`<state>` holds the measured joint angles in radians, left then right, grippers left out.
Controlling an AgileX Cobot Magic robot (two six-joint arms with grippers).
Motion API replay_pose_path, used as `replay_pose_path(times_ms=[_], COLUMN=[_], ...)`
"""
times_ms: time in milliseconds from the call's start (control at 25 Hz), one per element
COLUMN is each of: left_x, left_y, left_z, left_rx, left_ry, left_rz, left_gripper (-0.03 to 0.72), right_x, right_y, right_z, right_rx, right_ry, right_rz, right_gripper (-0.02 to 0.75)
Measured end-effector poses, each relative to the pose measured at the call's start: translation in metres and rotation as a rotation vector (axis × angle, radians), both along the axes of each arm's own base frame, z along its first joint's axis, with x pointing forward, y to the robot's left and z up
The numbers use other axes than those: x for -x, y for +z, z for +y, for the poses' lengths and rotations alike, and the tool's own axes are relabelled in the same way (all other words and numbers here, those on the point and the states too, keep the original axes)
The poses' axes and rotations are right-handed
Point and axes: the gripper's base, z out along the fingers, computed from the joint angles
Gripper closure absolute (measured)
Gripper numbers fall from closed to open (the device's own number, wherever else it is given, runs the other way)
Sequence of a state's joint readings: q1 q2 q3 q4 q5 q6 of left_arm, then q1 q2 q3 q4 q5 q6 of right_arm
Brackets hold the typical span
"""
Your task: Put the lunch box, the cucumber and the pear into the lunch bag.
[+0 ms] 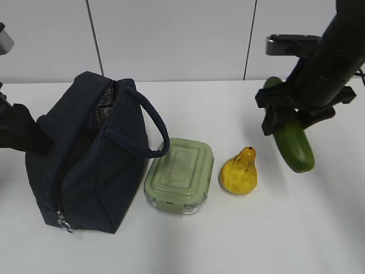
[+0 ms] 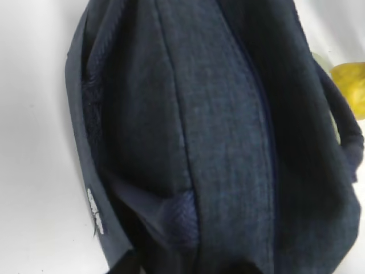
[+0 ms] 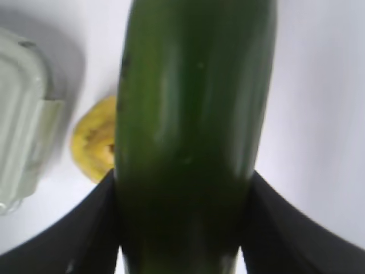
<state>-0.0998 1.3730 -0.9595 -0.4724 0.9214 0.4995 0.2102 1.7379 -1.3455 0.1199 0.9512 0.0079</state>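
Standing on the left of the white table (image 1: 239, 240), the lunch bag (image 1: 85, 165) was the largest thing in sight, a boxy dark navy shape with its top unzipped, a strip of dark grey lining showing inside the opening and its looped strap handle (image 1: 151, 120) arching over toward the right. The left arm (image 1: 20, 134) sat against the bag's left side at the frame edge; its gripper's fingers were partly open and closing, and the left wrist view was filled with navy fabric. On the far right, the right gripper (image 1: 288, 114) was clamped around the cucumber (image 1: 293, 142), which hung tilted above the table, its lower rounded end pointing down toward the front; in the right wrist view the dark fingers (image 3: 85, 228) pressed against both sides of the green body. The lunch box (image 1: 179, 174), with its pale sage-green lid, rested on the table just beside the bag's right face, beneath the strap. The pear (image 1: 239, 171) sat on the table between the lunch box and the raised cucumber, apart from both.
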Motion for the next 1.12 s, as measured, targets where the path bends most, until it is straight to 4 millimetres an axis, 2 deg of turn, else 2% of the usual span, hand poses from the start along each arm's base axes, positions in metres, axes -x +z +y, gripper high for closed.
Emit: replay_pose_path(times_ms=[160,280,480,760,920,1120], left_x=[-0.002,-0.002,-0.002,-0.003,-0.003,-0.002], left_y=[-0.002,-0.002,-0.002,-0.001,0.0,0.0], left_z=[0.0,0.0,-0.001,-0.002,-0.004,-0.005], left_rx=[-0.002,-0.002,0.012,0.026,0.047,0.06], left_ry=[-0.005,-0.004,0.001,0.005,0.01,0.011], left_rz=[0.004,-0.001,-0.003,-0.002,-0.001,0.006], left_gripper=[0.596,0.668,0.685,0.686,0.687,0.686], right_x=[0.002,0.005,0.012,0.019,0.02,0.016], right_y=[0.024,0.047,0.08,0.096,0.094,0.07], right_z=[0.04,0.07,0.109,0.139,0.163,0.197], right_rx=[-0.059,-0.117,-0.252,-0.426,-0.531,-0.628], right_ry=[0.095,0.16,0.227,0.237,0.264,0.281], right_rz=[-0.071,-0.135,-0.23,-0.306,-0.325,-0.305], right_gripper=[0.333,0.333,0.333,0.333,0.333,0.333])
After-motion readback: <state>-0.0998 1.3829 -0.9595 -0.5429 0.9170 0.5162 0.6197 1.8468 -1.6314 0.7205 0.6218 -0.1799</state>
